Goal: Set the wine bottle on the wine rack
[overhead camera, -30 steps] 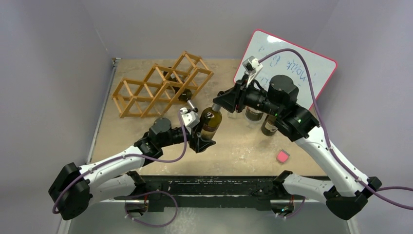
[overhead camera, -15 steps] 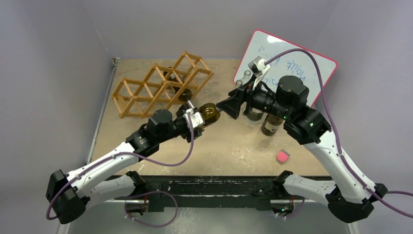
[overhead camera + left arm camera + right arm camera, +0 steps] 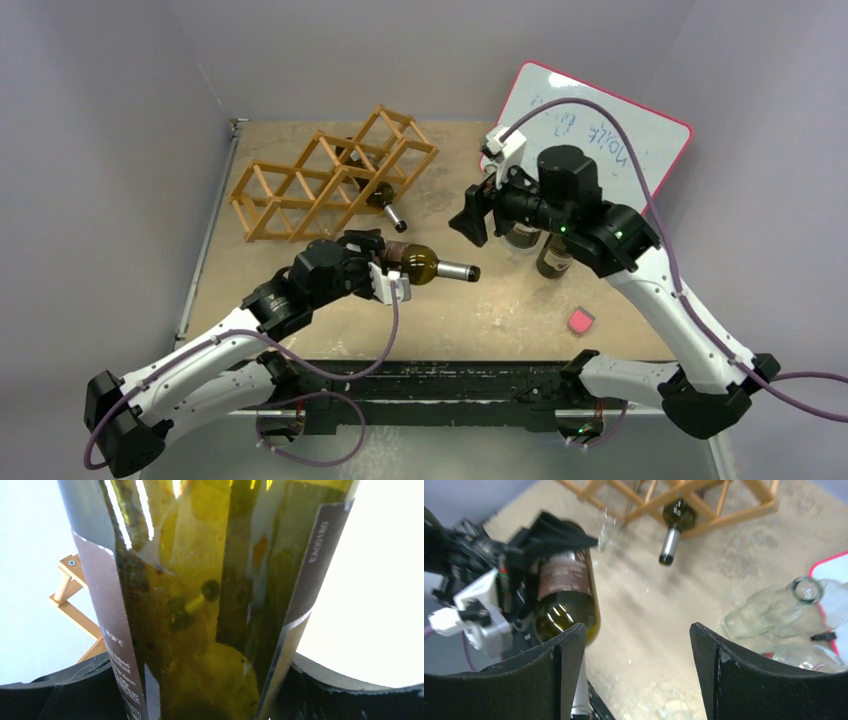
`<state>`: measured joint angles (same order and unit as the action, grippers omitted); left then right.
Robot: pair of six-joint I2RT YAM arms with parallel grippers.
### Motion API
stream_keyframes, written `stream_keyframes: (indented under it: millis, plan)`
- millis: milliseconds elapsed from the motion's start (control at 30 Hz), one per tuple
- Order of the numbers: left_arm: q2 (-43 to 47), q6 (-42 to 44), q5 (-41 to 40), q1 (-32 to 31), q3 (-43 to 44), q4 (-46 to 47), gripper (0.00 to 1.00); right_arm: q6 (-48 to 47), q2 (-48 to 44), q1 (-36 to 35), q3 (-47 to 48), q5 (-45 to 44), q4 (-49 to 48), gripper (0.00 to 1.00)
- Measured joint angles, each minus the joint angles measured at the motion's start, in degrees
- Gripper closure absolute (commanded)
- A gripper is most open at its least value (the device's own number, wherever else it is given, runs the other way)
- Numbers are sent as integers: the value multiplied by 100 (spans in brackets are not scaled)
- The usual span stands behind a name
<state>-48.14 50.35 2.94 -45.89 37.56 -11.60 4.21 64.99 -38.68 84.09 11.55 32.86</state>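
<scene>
**One bottle held, one in the rack, others standing**

The left hand [image 3: 385, 268] is clamped round the body of the wine bottle [image 3: 425, 264]. The bottle lies level above the middle of the surface [image 3: 500, 310], neck toward the right edge. The wine rack [image 3: 300, 185] sits near the far left corner, with a second dark bottle [image 3: 383, 197] lodged in one cell, neck poking out. The right hand [image 3: 470, 215] hangs with fingers apart, holding nothing. More bottles stand under the right arm. One pink block [image 3: 578, 321] lies toward the near right corner.

The olive-green glass wine bottle [image 3: 420, 262] is gleaming glossily around its matt brown paper label [image 3: 566, 575]; the orange-brown wooden lattice rack [image 3: 320, 180] is looking smooth.
</scene>
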Motion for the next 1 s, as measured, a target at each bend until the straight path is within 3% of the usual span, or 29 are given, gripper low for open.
stream_keyframes:
  millis: [433, 700, 1000]
  plan:
    - [55, 1056, -367, 0, -345, -411, 100, -361, 487, -55, -706, 1110, 492, 22]
    - [-286, 1062, -686, 0, -278, -741, 100, -424, 1023, -1228, -975, 748, 481, 22]
    - [-120, 1082, -704, 0, -278, -734, 100, -579, 1443, -1178, -988, 304, 496, 24]
